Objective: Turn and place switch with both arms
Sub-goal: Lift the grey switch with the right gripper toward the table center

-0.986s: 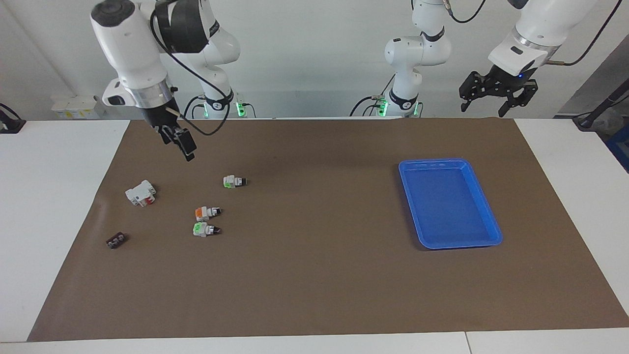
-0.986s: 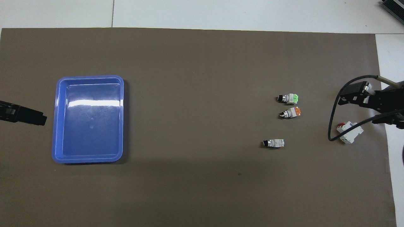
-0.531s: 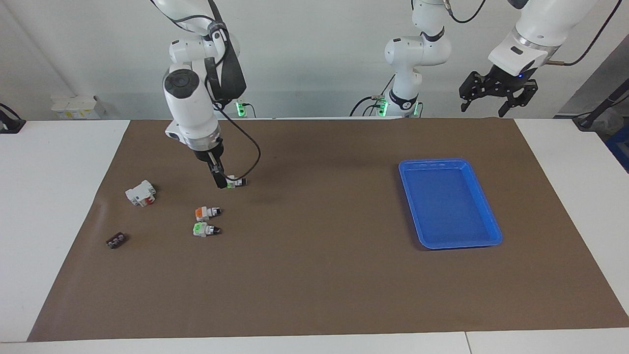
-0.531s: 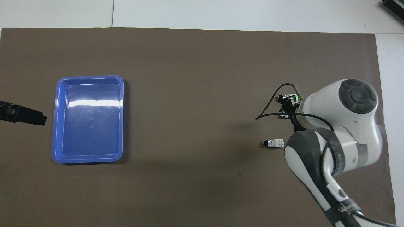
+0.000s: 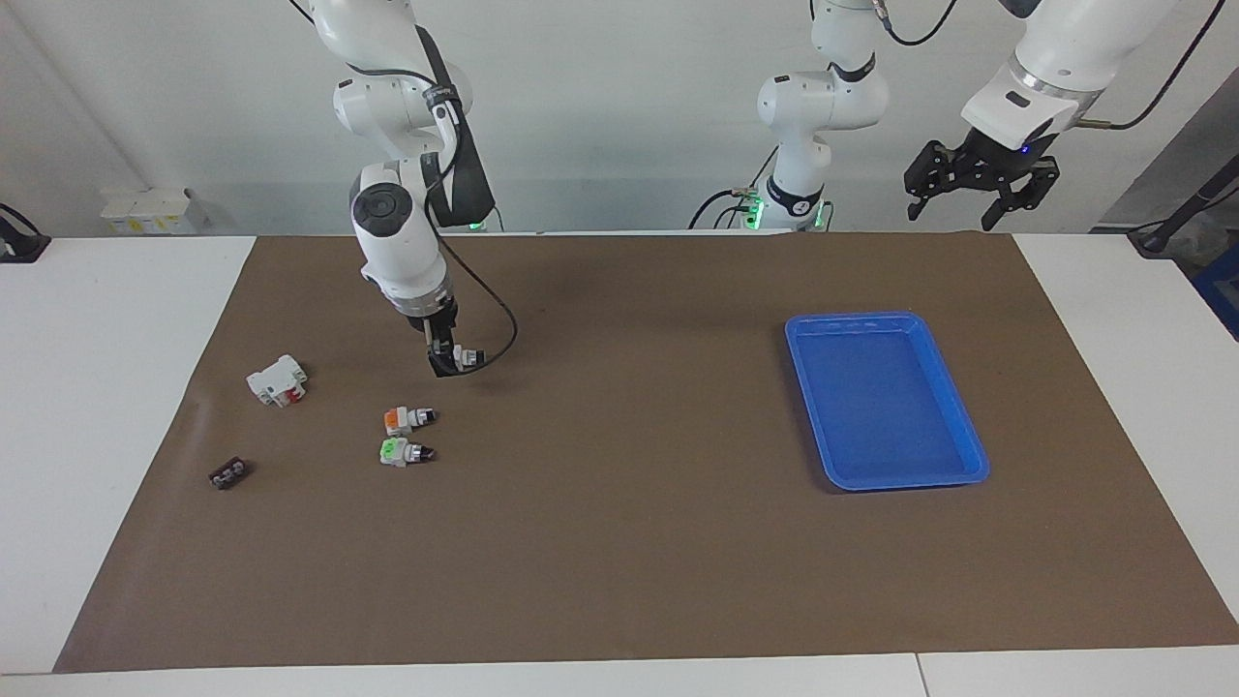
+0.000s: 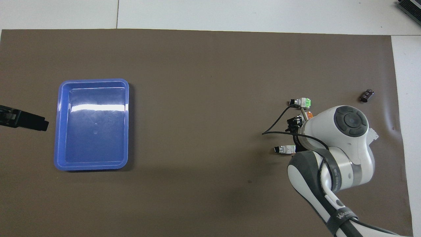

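Glossy blue plastic tray [image 5: 953, 405]; matt brown mat [image 5: 619, 542]; smooth white table [image 5: 97, 387].

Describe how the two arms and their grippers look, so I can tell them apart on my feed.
Both arms are white and jointed, with black bands at the joints and a silver ring at the wrist. The right arm has a round dark cap on its wrist link, a loose black cable looping beside the right gripper, and lettering on its forearm. The left gripper is black and skeletal, under a small blue light.

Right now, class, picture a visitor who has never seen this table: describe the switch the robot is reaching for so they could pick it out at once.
Start at the brown mat, at the right arm's end, away from the blue tray. Three small switches lie there; the switch wanted is the one nearest the robots. It alone has the right gripper down on it.
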Controlling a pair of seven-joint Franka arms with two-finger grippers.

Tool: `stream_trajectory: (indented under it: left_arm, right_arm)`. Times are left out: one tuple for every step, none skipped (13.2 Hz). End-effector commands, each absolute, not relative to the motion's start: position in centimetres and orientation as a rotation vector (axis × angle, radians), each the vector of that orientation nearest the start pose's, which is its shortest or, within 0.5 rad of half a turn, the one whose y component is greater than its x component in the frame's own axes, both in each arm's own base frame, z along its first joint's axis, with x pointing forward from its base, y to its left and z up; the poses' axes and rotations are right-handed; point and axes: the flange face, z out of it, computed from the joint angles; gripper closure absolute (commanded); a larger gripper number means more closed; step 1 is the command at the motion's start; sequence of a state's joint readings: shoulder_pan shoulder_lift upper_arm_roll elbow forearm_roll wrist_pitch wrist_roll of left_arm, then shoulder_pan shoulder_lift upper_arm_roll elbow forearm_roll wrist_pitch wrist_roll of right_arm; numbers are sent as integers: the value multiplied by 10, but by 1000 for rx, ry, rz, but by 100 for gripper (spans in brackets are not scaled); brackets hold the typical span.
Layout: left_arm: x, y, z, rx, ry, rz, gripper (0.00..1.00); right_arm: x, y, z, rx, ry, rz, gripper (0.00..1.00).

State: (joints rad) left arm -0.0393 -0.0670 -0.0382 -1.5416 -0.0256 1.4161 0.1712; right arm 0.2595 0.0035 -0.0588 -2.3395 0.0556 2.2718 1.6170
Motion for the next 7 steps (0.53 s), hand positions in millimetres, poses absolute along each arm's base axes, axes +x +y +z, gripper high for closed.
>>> stream_trajectory:
  left_arm:
    - [507,-41,662,-3122,401,91,0]
    - [507,-41,662,-3122,401,91,0]
    - [508,-41,661,-3122,401,94,0]
    - [507,-41,662,-3122,401,91,0]
    - [507,-41,662,-3122,401,91,0]
    - [508,-41,661,-3122,401,94,0]
    - [507,-41,662,-3122,401,91,0]
  right_arm:
    - [470,93,319,-2320,2102,107,0]
    - [471,93,316,-2320,2097,99,0]
    - [472,95,313,-2318,2088,87,0]
    - [467,93,307,-2316,2091,85,0]
    - [462,94,303,-2323,2083,83,0]
    - [461,94,301,-2329,2080,85,0]
    - [460,94,298,-2339,2064,80,0]
